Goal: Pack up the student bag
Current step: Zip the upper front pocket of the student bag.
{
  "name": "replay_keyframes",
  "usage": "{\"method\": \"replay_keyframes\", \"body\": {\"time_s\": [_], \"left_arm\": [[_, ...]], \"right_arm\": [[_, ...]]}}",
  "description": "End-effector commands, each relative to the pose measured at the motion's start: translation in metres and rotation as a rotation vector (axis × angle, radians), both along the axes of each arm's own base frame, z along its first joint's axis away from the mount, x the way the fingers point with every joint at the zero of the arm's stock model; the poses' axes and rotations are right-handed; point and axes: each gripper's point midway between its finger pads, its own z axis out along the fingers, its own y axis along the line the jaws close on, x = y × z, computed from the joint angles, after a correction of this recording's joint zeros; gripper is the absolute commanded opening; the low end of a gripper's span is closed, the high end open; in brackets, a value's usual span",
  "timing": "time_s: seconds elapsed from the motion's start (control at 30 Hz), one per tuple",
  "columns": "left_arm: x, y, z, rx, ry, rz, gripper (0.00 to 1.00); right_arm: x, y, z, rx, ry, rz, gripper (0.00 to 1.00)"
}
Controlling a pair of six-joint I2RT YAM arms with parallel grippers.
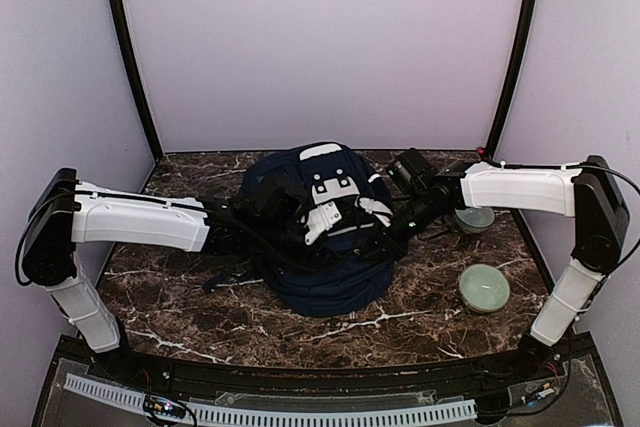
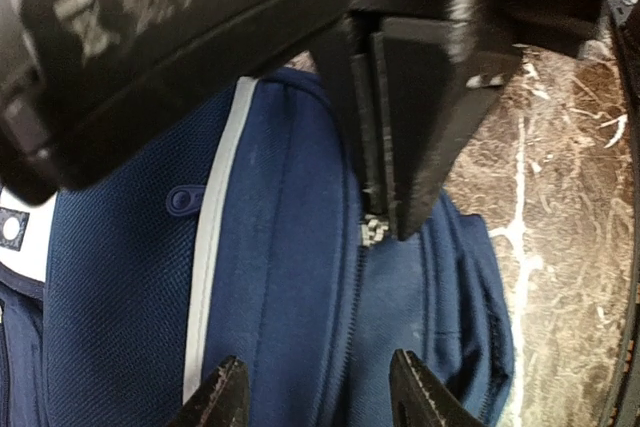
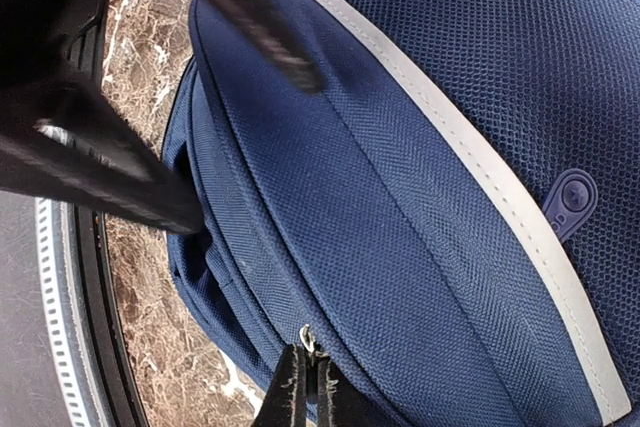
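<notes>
**Right jaws pinched on the zip, left jaws open over the bag**

The bag [image 1: 320,257] lies in the middle of the marble table [image 1: 170,292], between my two arms. Its white buckled patch faces up.

My right gripper [image 3: 311,387] is closed tight, its two fingers pressed together with no gap. At their tips sits the small metal zip pull [image 3: 307,340], on the zip line along the bag's side panel, and the fingers have it pinched.

My left gripper [image 2: 320,382] stands open, its fingers [image 2: 222,399] well apart. They hold nothing, and only blue bag fabric and the zip line show in the gap. Whether the tips touch the cloth I cannot tell.

From overhead I see both arms reaching in from either side, but the jaws are lost against the dark bag. Only that view shows a pale green bowl [image 1: 475,218] on the right, partly hidden behind the right arm. A second bowl [image 1: 484,288] sits nearer to me.

The left wrist camera shows the right gripper from outside. It comes in from the top of the picture, with its tip on the pull, beside the bag's white stripe [image 2: 205,277].

The right wrist camera shows the pinch itself up close. The left arm's fingers appear there only as dark blurred bars at the upper left, by the bag's edge.
</notes>
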Motion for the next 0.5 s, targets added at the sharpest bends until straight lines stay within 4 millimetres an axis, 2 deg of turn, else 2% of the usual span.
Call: {"method": "replay_keyframes", "body": {"time_s": [0.0, 0.13, 0.3, 0.47], "left_arm": [[0.012, -0.005, 0.003, -0.012, -0.071, 0.007, 0.5], [0.024, -0.006, -0.003, 0.018, -0.118, 0.04, 0.43], [0.027, -0.009, -0.007, 0.043, -0.145, 0.027, 0.27], [0.026, -0.006, -0.004, 0.057, -0.162, 0.012, 0.1]], "right_arm": [[-0.007, 0.014, 0.025, 0.09, 0.019, 0.043, 0.0], [-0.008, 0.014, 0.024, 0.087, 0.023, 0.048, 0.0], [-0.008, 0.01, 0.024, 0.072, 0.017, 0.048, 0.0], [0.006, -0.013, 0.012, 0.008, -0.002, -0.007, 0.0]]}}
